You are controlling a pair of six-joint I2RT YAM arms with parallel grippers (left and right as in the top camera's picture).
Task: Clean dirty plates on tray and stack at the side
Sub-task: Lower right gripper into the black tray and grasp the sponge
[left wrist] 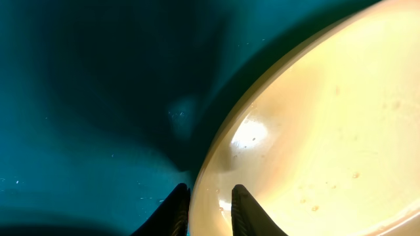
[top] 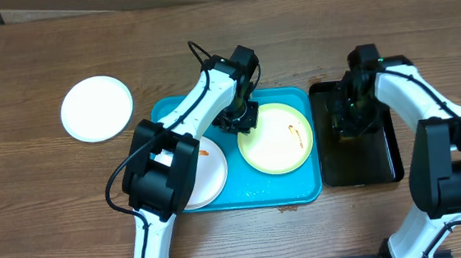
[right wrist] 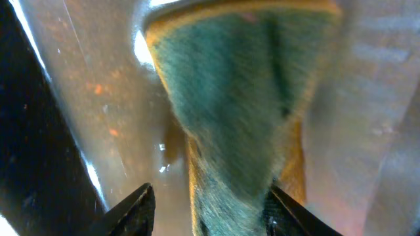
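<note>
The turquoise tray (top: 268,189) holds a pale yellow-green plate (top: 279,140) with orange smears and a white plate (top: 208,174) with an orange smear, partly under my left arm. A clean white plate (top: 97,108) lies on the table to the left. My left gripper (top: 239,118) is at the yellow-green plate's left rim. In the left wrist view its part-open jaws (left wrist: 209,210) straddle that rim (left wrist: 328,131), above the tray floor (left wrist: 79,98). My right gripper (top: 352,118) is open around a green and yellow sponge (right wrist: 230,98), with its jaws (right wrist: 210,206) wide apart.
A narrow black tray (top: 382,163) stands right of the turquoise tray, with my right gripper low inside it. Its wet floor and dark wall (right wrist: 26,170) show in the right wrist view. Brown wooden table lies all round.
</note>
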